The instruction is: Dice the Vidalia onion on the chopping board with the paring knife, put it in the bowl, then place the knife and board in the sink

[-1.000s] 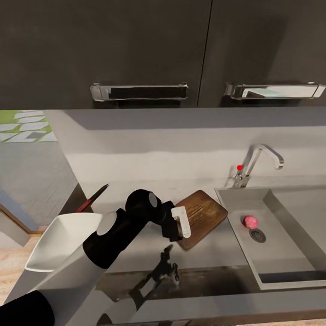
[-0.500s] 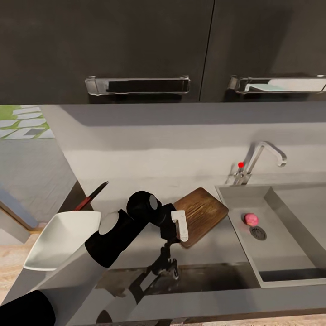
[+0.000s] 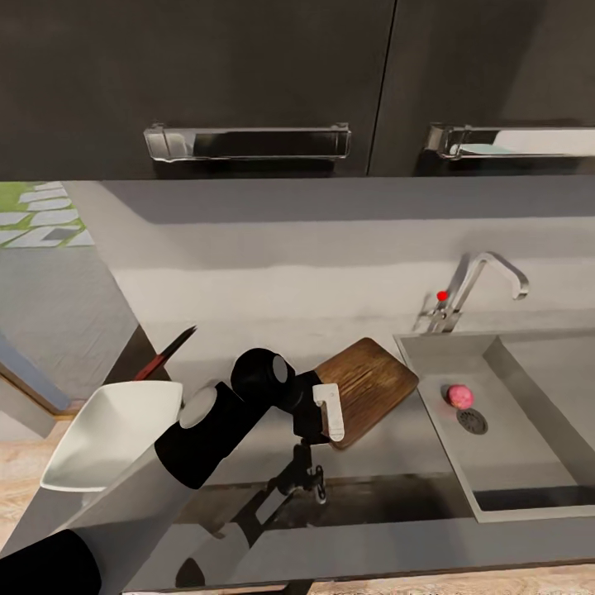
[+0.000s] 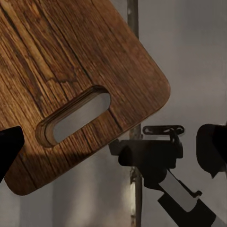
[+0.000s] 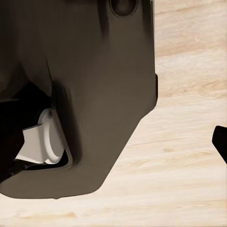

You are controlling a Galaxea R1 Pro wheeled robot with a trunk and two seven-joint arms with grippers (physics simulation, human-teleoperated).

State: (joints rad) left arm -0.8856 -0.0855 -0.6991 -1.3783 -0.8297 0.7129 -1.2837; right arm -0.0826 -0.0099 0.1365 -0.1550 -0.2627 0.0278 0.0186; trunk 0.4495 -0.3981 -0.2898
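Head view: left claw (image 3: 324, 416) hides chopping board (image 3: 369, 383) near end, fingers unclear.

On the worktop (image 3: 248, 306), the chopping board (image 3: 368, 387) lies at the frame's centre, just left of the sink (image 3: 529, 487), which fills the lower right with the onion (image 3: 459, 395) in it beside the drain (image 3: 472, 421). The tap (image 3: 471, 285) stands behind the sink's left rear corner. The bowl (image 3: 107, 434) sits at lower left, the paring knife (image 3: 165, 353) just behind it, and the left end effector (image 3: 330, 413) hangs over the board's near end.
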